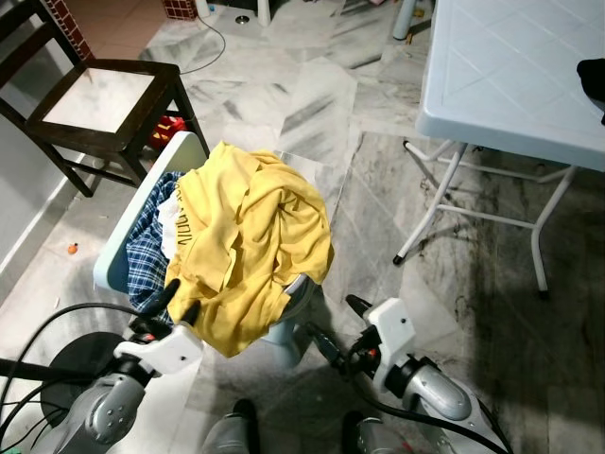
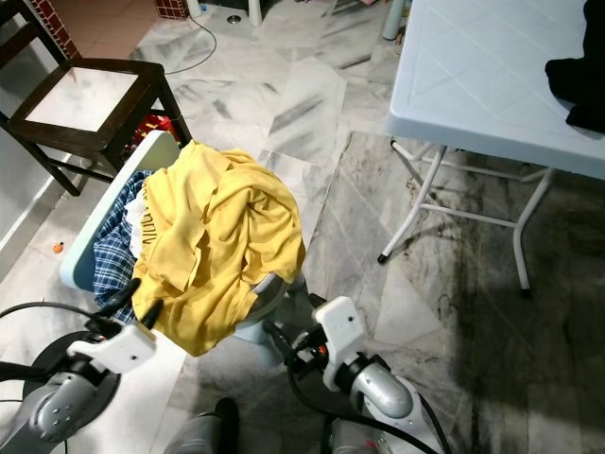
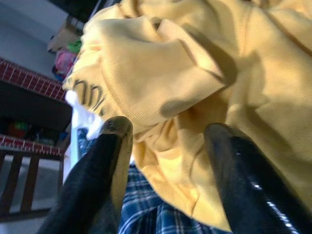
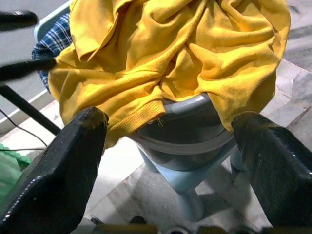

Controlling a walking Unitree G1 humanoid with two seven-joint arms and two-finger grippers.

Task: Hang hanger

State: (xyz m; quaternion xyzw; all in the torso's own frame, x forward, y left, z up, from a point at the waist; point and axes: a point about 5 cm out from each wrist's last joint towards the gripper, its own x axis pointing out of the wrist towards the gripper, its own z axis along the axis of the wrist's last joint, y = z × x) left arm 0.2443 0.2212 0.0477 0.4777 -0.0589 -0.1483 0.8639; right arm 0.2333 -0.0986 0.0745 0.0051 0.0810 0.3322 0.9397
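Grey marble floor (image 1: 312,104) — white table (image 1: 501,76) — both end effectors (image 1: 177,305) (image 1: 333,326) spread.

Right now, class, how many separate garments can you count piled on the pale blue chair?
3: a yellow shirt draped on top, a blue plaid garment beneath on the robot's left, and a white one peeking out between. More may be hidden underneath.
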